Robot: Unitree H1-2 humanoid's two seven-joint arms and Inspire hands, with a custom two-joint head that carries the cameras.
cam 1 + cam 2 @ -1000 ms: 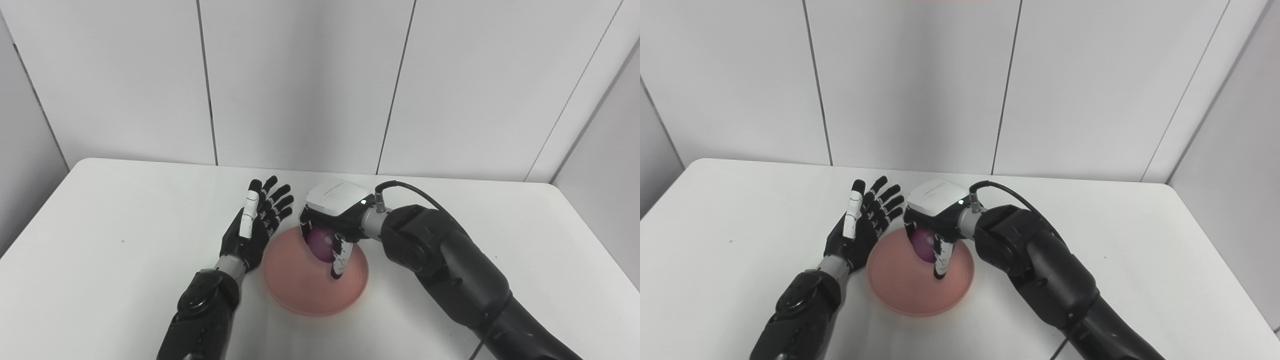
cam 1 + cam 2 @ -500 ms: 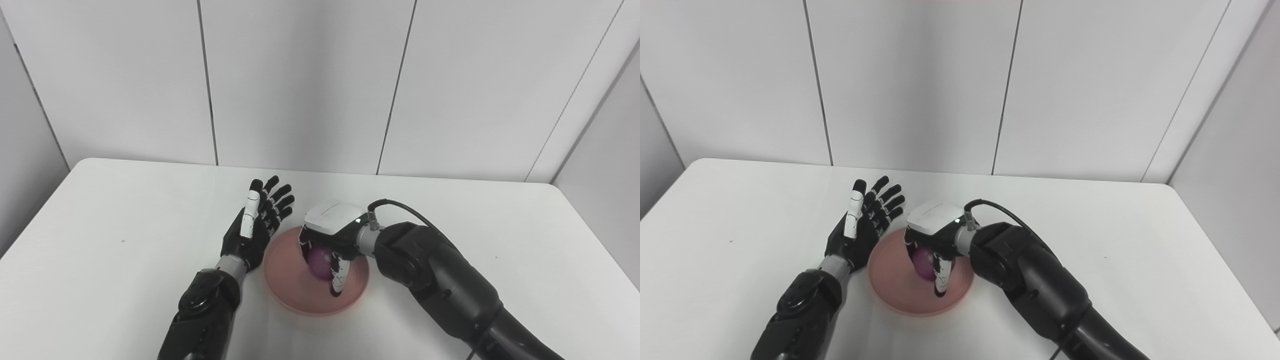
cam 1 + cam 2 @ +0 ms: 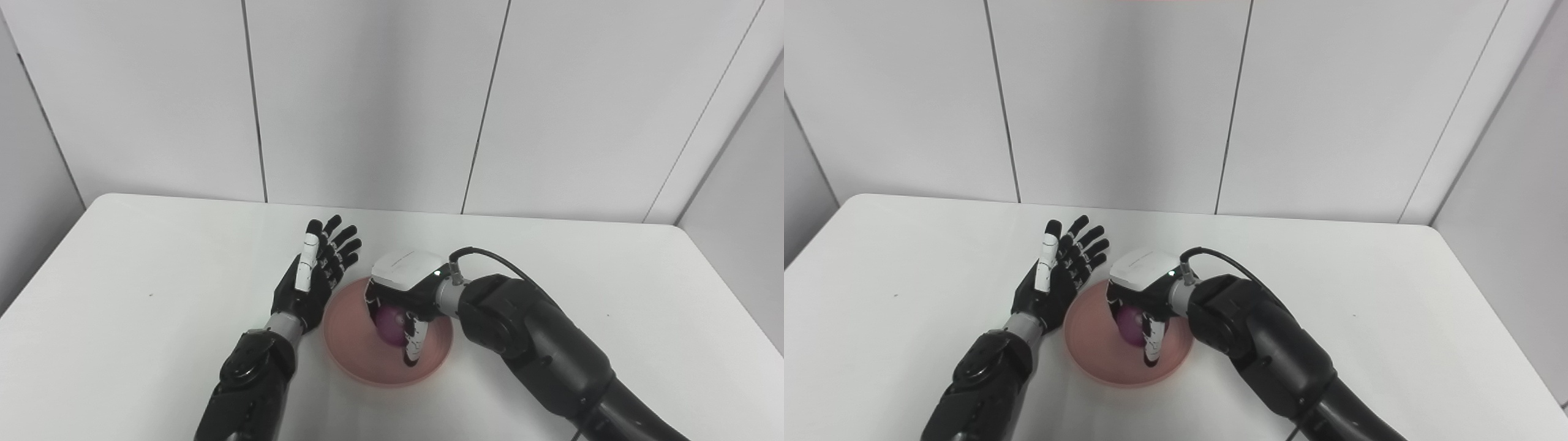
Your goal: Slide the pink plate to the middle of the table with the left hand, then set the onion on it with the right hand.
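- while the right hand (image 3: 401, 300) reaches down over the plate (image 3: 352, 343), its fingers (image 3: 411, 343) are curled around the onion (image 3: 390, 320), holding it.
- the onion is purple and sits low inside the plate's rim; whether it touches the plate floor cannot be told, since the hand covers most of it.
- one white-and-black finger of the right hand points down along the near side of the onion, its tip close to the plate.
- the hand's white back faces up, with a small lit dot near the wrist, and a black cable (image 3: 1225, 260) arcs from the wrist over the forearm.
- the plate is pink, round and shallow, lying flat on the white surface (image 3: 122, 294), roughly midway between its left and right edges and somewhat toward the near side.
- the left hand (image 3: 312, 282) stands just beside the plate's left rim, palm turned toward the plate, fingers spread wide and pointing up and away, holding nothing.
- whether the heel of the left hand touches the rim cannot be told; it is very near.
- both dark forearms come in from the bottom edge, the left one steep, the right one slanting in from the lower right.
- behind the surface stand pale wall panels (image 3: 1115, 104) with thin vertical seams.
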